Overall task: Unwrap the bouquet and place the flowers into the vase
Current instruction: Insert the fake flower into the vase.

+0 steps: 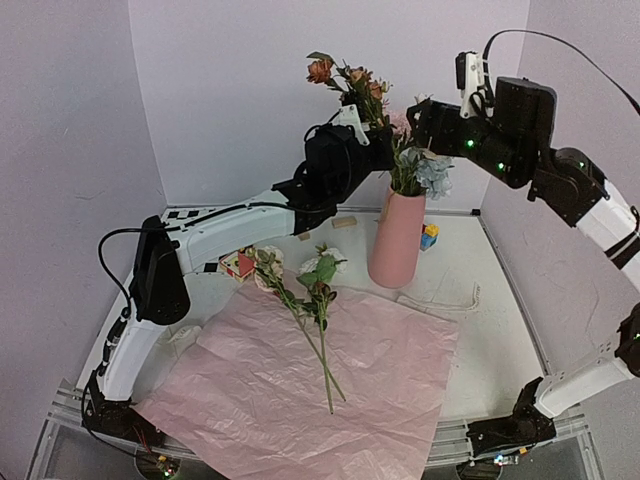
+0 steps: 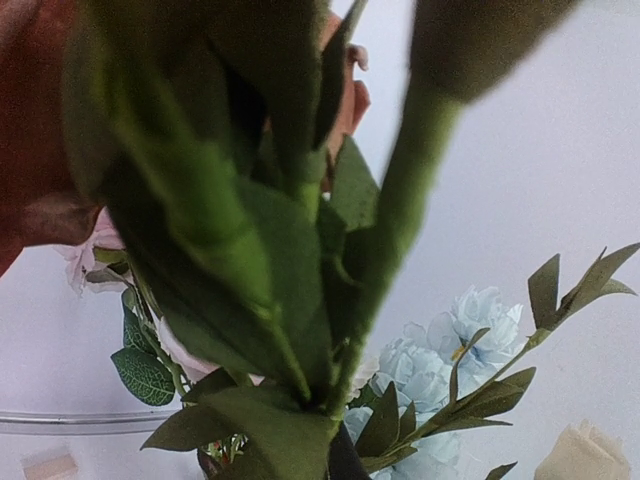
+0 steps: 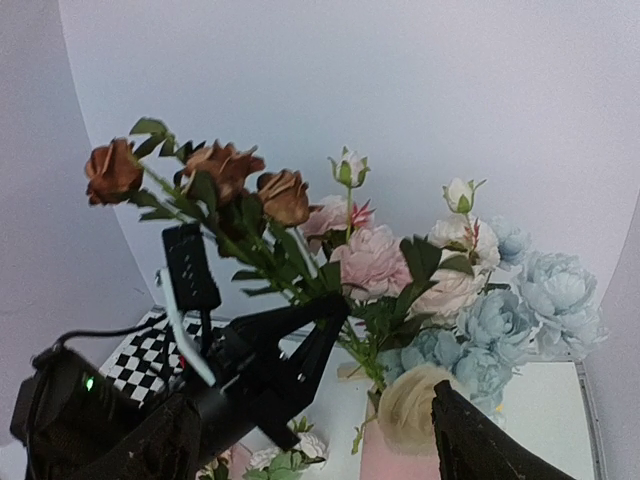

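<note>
From above, my left hand (image 1: 378, 140) is clamped on rusty brown flowers (image 1: 345, 75) held high over the vase (image 1: 397, 240), which stands on the desk (image 1: 490, 330) with blue blooms (image 1: 432, 175) in its mouth. My right hand (image 1: 420, 120) hangs spread apart beside them, and loose stems (image 1: 312, 300) lie on the pink paper sheet (image 1: 300, 400). My left wrist shows only blurred green stems (image 2: 300, 250) pressed close with blue blooms (image 2: 450, 350) behind; my right wrist gives the face-on look, with pink and cream blooms (image 3: 375, 265) crowding the vase (image 3: 385, 465), my own fingers (image 3: 480, 440) wide, and a checkerboard (image 3: 140, 360) below.
</note>
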